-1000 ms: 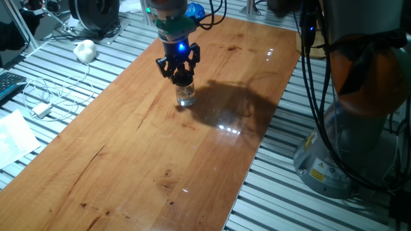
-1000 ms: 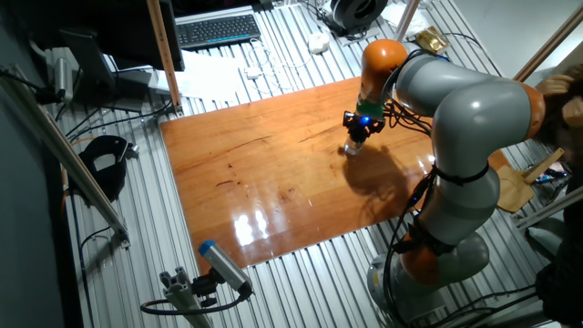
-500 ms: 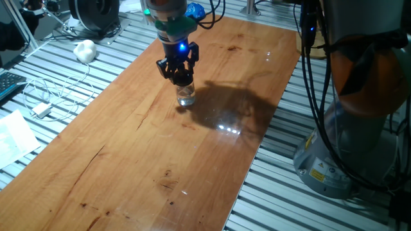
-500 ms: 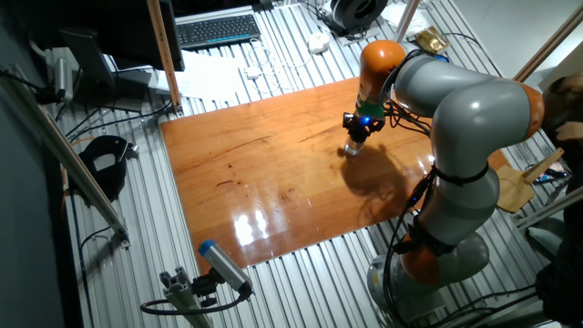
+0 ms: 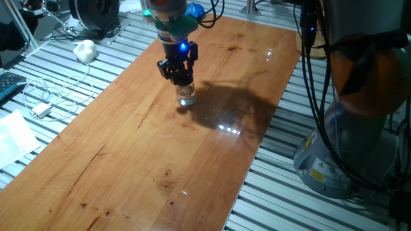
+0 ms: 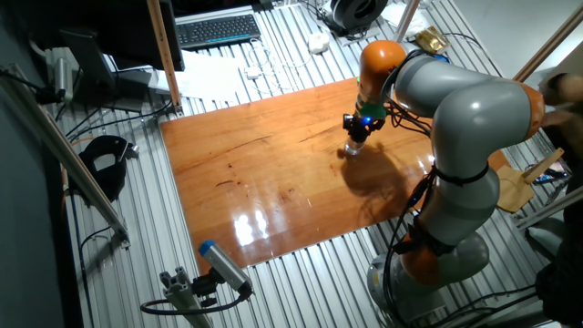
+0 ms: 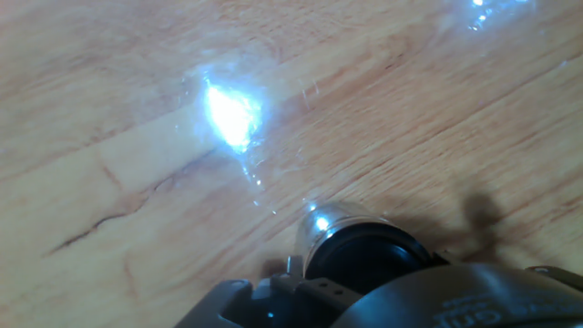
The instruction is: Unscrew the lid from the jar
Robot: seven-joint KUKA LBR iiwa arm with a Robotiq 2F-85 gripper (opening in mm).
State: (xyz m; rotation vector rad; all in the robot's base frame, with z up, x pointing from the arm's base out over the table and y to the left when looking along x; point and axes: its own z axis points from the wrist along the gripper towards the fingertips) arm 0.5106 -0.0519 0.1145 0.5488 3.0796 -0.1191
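Note:
The clear glass jar (image 5: pixel 186 97) stands upright on the wooden table top (image 5: pixel 148 141), toward its far end. The black lid (image 5: pixel 183 81) sits on top of it. My gripper (image 5: pixel 179 74) comes straight down from above and its black fingers (image 5: pixel 168 68) close around the lid. In the other fixed view the jar (image 6: pixel 352 149) sits just under the gripper (image 6: pixel 357 132). In the hand view the black lid (image 7: pixel 367 259) and the jar's glass rim (image 7: pixel 318 226) show at the bottom edge, partly hidden by the gripper body.
A white lump (image 5: pixel 85 49) and a white cable (image 5: pixel 45 96) lie on the slatted bench left of the table top. The robot's grey base (image 5: pixel 347 141) stands at the right. A keyboard (image 6: pixel 217 30) lies beyond the table.
The gripper has turned a little about its vertical axis while staying on the lid. The jar stands in the same spot.

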